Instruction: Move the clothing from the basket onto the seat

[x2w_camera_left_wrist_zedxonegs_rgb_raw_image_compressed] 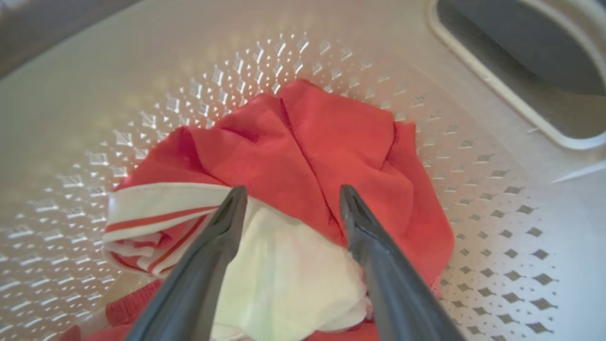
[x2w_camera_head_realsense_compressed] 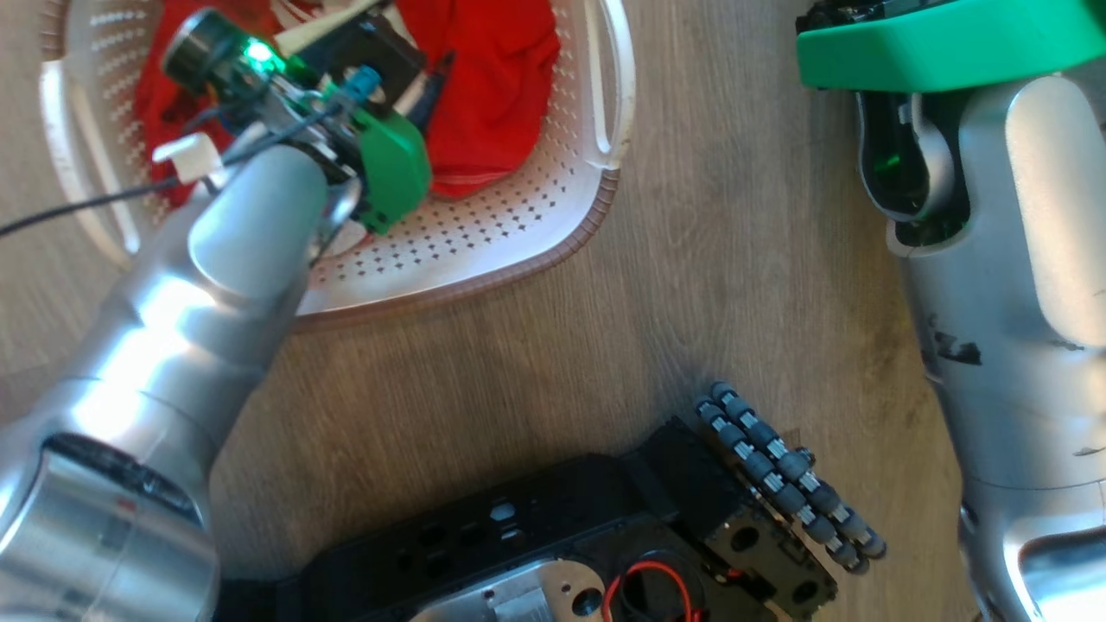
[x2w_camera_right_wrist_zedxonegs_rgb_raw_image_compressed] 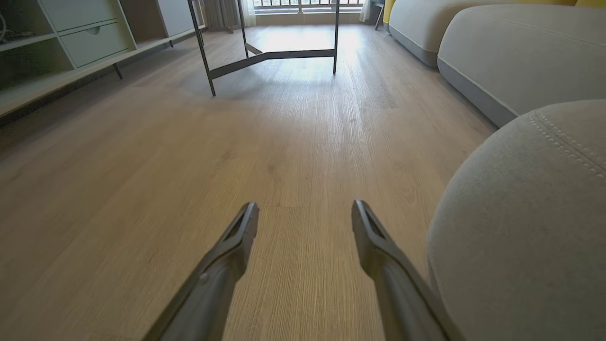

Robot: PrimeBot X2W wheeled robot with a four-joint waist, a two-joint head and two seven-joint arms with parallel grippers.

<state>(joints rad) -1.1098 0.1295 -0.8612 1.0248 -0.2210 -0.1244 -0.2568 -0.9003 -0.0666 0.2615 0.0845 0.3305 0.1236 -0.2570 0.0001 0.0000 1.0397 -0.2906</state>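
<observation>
Gaping right pincer (x2w_camera_right_wrist_zedxonegs_rgb_raw_image_compressed: 305, 205) beside grey seat (x2w_camera_right_wrist_zedxonegs_rgb_raw_image_compressed: 521, 227)

A home living room: sofa cushions (x2w_camera_right_wrist_zedxonegs_rgb_raw_image_compressed: 521, 52), wood floor (x2w_camera_right_wrist_zedxonegs_rgb_raw_image_compressed: 284, 142), drawer unit (x2w_camera_right_wrist_zedxonegs_rgb_raw_image_compressed: 90, 38).

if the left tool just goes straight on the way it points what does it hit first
Most likely the clothing: its red folds and white panel lie right ahead of the open left tool, inside the basket. How far off is unclear.
</observation>
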